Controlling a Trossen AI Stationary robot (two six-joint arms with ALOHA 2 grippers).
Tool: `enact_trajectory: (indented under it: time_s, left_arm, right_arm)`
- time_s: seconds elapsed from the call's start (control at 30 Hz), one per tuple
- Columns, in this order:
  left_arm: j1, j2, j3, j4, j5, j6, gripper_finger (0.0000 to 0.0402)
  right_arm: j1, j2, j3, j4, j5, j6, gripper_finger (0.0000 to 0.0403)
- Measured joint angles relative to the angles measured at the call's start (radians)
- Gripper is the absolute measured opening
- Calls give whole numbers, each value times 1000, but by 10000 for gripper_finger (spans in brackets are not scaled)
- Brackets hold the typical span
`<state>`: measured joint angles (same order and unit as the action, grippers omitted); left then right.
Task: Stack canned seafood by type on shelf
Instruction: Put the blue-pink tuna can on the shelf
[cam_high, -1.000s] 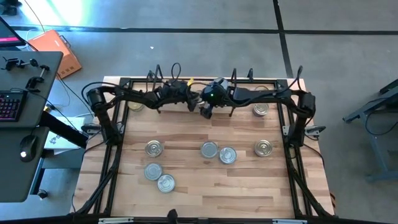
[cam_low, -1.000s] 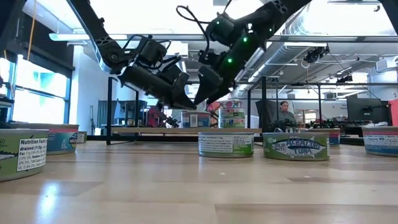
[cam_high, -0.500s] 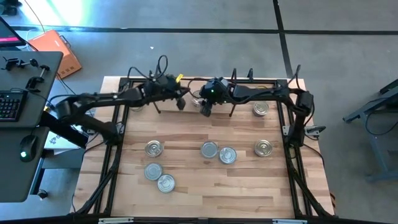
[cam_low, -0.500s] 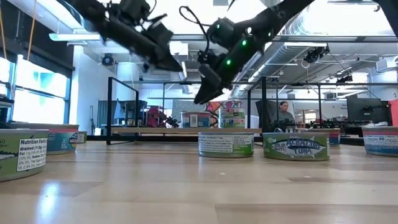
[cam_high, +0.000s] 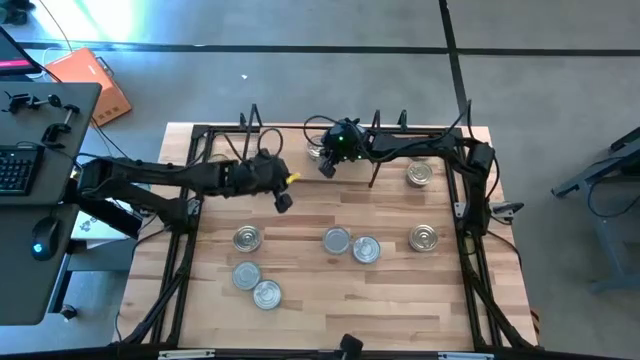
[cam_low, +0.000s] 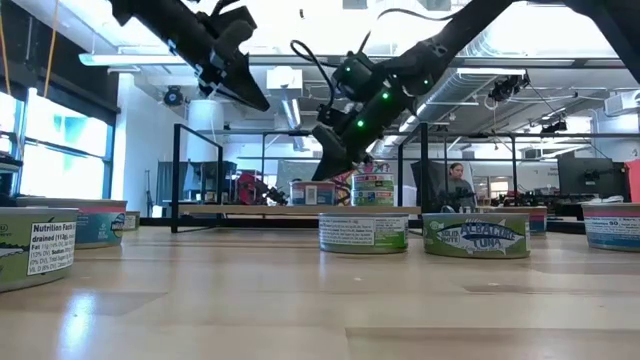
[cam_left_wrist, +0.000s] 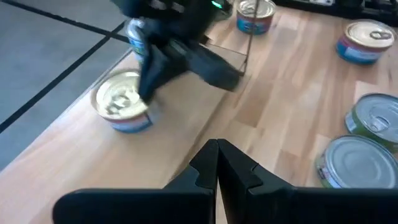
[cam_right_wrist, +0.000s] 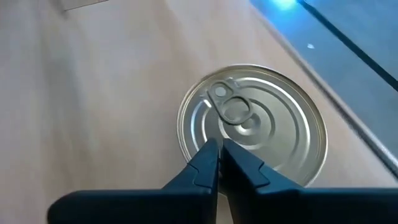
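A: On the counter (cam_high: 330, 290), most of the work looks undone. The shelf (cam_high: 300, 150) stands along the far edge, and only a few tins sit on or by it: one near its middle under the right arm, one toward its right end (cam_high: 420, 175). Whether any are stacked by type, the high view cannot settle.

B: And the loose ones?

A: Six tins of canned seafood (cam_high: 337, 240) lie scattered across the open board: two touching in the middle, one off to the right, three in a loose group to the left. All show silver tops from above.

B: The arms?

A: The right gripper (cam_high: 327, 166) hovers over the shelf's middle, its fingers (cam_right_wrist: 214, 163) pressed together and empty, just above a ring-pull tin (cam_right_wrist: 252, 127). They hold nothing.

B: The left?

A: The left gripper (cam_high: 283, 200) hangs in front of the shelf, above bare wood, fingers (cam_left_wrist: 217, 165) together as well, carrying nothing.

B: So what remains?

A: By my reckoning nearly everything: the six loose tins need sorting and lifting onto the shelf.
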<state>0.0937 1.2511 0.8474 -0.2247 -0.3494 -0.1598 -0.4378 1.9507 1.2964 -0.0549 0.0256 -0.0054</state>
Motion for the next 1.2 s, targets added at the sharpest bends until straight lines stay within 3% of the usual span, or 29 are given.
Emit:
enact_trajectory:
  time_s: [0.5, 0.8, 1.1, 1.2]
  left_arm:
    - [-169, 13, 0, 4, -179, -57, 0]
    - [-188, 13, 0, 4, -192, -66, 0]
    - [-252, 13, 0, -54, -288, -104, 0]
    - [-308, 13, 0, -99, -351, -151, 0]
  right_arm:
    - [-53, 1, -2, 17, 2, 32, 0]
    - [-47, 2, -3, 80, 8, 32, 0]
    - [30, -90, -3, 21, 194, -48, 0]
    - [87, -125, -19, 36, 173, -54, 0]
